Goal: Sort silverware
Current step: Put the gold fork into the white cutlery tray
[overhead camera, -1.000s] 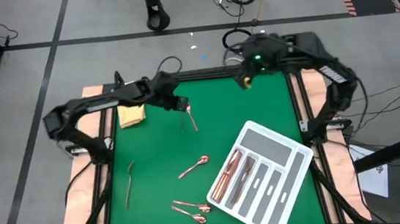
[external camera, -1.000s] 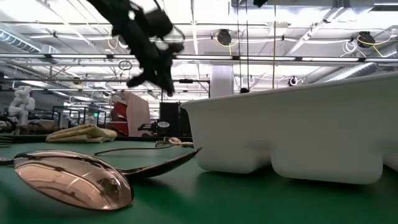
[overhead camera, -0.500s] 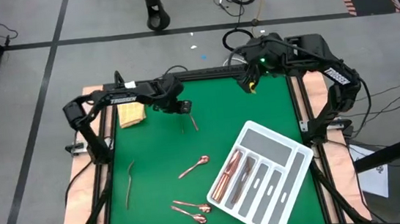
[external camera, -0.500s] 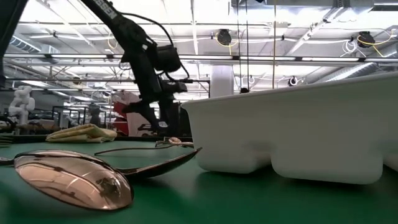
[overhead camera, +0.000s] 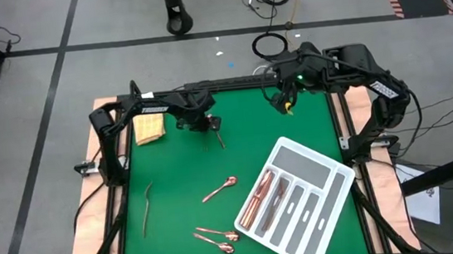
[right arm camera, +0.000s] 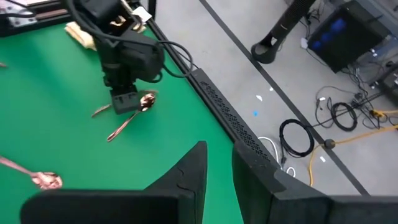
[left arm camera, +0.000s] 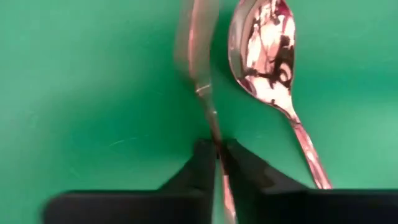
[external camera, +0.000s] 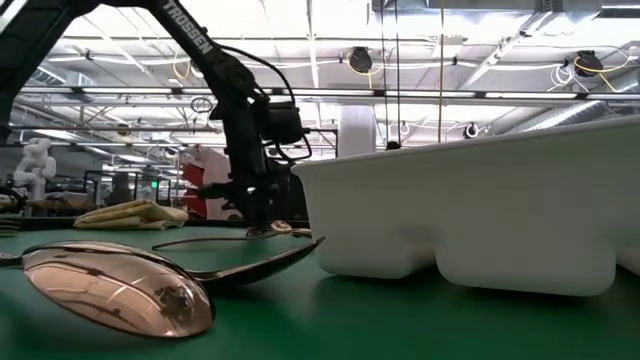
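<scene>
My left gripper (overhead camera: 206,122) is down at the green table near its far edge and is shut on a slim rose-gold piece of silverware (left arm camera: 198,56). A spoon (left arm camera: 264,46) lies right beside that piece, bowl on the table. My right gripper (overhead camera: 285,105) hangs nearly shut over the far right part of the table. More silverware lies loose: a spoon (overhead camera: 220,188), two spoons (overhead camera: 216,237) and a thin piece (overhead camera: 145,208). Several pieces lie in the white tray (overhead camera: 315,177). My left gripper pinches the slim piece between its two fingers (left arm camera: 202,165) at the narrow shaft (left arm camera: 214,127). The fingers come from above, pointing down, and lie across it. Its wider end (right arm camera: 98,112) sticks out to one side at table height; whether it rests there I cannot tell.
A yellow-tan folded cloth (overhead camera: 150,131) lies at the far left corner. The tray stands slantwise on the near right part of the table. Bare green table (overhead camera: 172,170) shows in the middle. Black frame rails run along the table's edges.
My left gripper has come straight down from well above the table to its surface beside the lying spoon, while its elbow has swung in toward the table. My right gripper has drifted a little toward the near edge.
</scene>
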Robot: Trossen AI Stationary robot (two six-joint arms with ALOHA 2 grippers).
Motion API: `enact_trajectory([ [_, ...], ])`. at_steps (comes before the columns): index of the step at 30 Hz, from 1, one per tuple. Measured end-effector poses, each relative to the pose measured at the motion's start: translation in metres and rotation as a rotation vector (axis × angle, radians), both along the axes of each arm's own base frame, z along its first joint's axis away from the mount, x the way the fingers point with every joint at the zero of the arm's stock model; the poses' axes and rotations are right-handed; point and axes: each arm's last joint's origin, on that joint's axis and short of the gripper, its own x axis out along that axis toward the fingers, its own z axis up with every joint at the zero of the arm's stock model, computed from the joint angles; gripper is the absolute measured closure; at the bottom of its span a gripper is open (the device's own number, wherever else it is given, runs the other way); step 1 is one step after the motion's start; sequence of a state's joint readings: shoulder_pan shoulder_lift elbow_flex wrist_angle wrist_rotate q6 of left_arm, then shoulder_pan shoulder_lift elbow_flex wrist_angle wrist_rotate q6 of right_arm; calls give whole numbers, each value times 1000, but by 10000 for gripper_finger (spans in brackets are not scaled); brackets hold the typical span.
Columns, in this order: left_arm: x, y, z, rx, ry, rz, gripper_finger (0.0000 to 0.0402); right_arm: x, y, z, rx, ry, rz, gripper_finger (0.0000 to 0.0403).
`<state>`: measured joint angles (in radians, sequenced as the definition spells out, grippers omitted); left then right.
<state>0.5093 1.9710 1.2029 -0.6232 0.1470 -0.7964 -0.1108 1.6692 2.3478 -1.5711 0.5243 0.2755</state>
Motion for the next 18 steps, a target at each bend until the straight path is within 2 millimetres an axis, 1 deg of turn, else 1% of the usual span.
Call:
enact_trajectory([
  [1,0,0,3,13,-3,-9,381,-1,2,1,0,-2,6,339],
  [2,1,0,8,27,-13,-12,387,-1,3,1,0,-4,12,339],
  [4,2,0,15,46,-5,-16,393,-4,6,3,-1,-14,17,339],
  [7,0,-2,30,35,8,-47,396,-15,11,10,5,-53,26,339],
  [8,2,-4,40,38,-20,-68,397,-21,14,13,5,-71,32,339],
  [10,6,-12,65,59,-123,-108,398,-36,20,21,19,-121,46,339],
  [16,1,-44,143,169,-413,-168,399,-93,34,44,83,-319,39,339],
  [18,2,-56,162,173,-523,-181,400,-107,36,49,88,-361,34,339],
])
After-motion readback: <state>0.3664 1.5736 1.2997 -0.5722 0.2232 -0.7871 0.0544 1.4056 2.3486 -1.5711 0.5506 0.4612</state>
